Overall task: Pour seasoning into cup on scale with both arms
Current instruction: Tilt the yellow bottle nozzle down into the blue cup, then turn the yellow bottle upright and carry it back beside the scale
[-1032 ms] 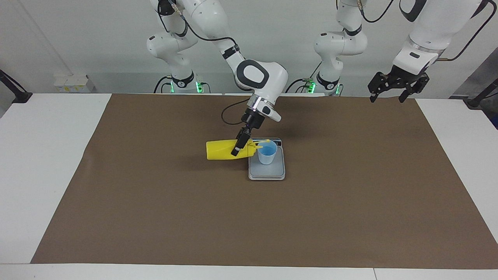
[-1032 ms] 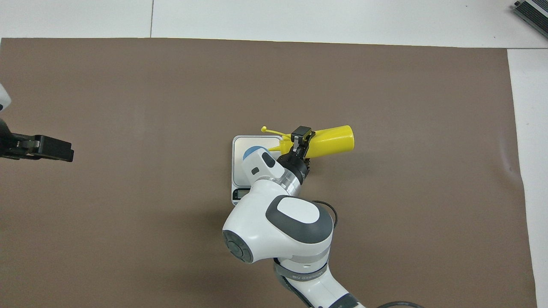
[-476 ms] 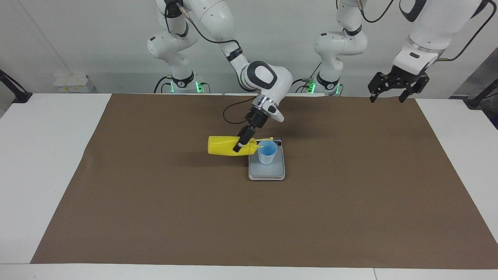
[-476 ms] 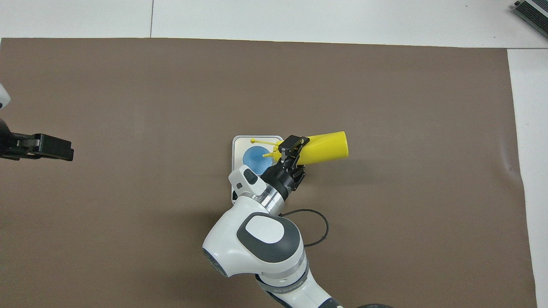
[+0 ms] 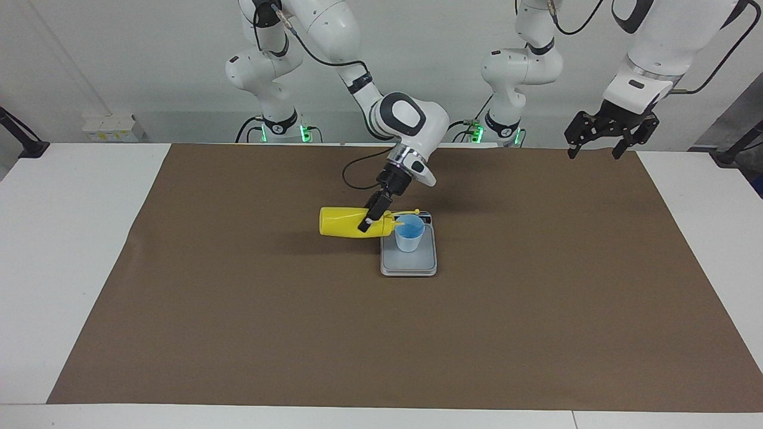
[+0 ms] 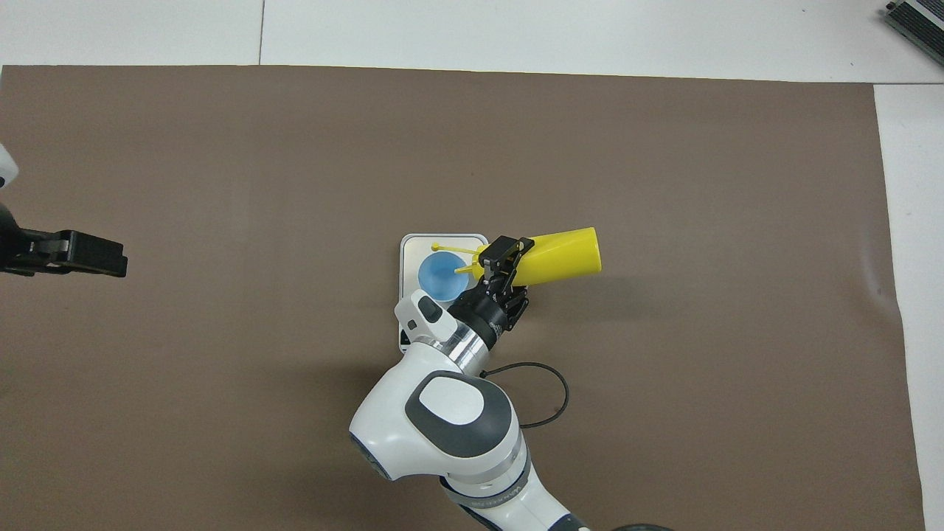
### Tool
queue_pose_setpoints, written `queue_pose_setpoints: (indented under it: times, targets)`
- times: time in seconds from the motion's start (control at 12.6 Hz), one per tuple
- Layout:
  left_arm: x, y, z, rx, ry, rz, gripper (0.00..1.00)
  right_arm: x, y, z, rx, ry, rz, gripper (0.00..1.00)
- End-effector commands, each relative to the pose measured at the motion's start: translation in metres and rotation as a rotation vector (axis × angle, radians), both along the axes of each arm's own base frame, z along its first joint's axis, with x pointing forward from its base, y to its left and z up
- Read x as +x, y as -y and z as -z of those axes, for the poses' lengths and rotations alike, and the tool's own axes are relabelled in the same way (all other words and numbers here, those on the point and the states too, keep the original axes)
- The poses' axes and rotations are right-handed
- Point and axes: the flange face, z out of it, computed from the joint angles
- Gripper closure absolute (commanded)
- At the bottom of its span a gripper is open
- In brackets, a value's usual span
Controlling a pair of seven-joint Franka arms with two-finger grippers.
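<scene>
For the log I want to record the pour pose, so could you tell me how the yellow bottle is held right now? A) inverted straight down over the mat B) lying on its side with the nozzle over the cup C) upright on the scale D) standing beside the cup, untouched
B: the right gripper holds the yellow bottle on its side, nozzle at the rim of the cup on the scale; the left gripper waits over the mat's edge.
</scene>
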Motion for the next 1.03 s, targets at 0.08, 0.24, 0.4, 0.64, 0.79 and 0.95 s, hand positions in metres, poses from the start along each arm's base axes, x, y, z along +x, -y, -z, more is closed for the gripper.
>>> queue_pose_setpoints:
  times: [0.08,0.24,0.4,0.64,0.79,0.95]
  targets:
    - [0.001,-0.003,-0.015,-0.003,0.03,-0.012,0.0,0.002,-0.004,-0.023,0.029,0.047,0.03,0.72]
    - [0.004,-0.001,-0.025,-0.015,0.015,-0.01,0.0,-0.001,-0.002,-0.041,0.08,0.036,0.059,0.72]
    - [0.006,-0.001,-0.032,-0.015,-0.01,-0.01,0.0,-0.001,0.012,-0.074,0.198,-0.008,0.101,0.72]
    - [0.01,0.0,-0.033,-0.015,-0.017,-0.007,0.0,-0.009,0.035,-0.097,0.332,-0.089,0.177,0.76]
    - [0.01,0.0,-0.032,-0.014,-0.019,-0.007,0.0,-0.006,0.054,-0.108,0.429,-0.121,0.183,0.77]
    - [0.009,0.0,-0.033,-0.013,-0.019,-0.007,0.0,-0.001,0.071,-0.115,0.493,-0.156,0.198,0.77]
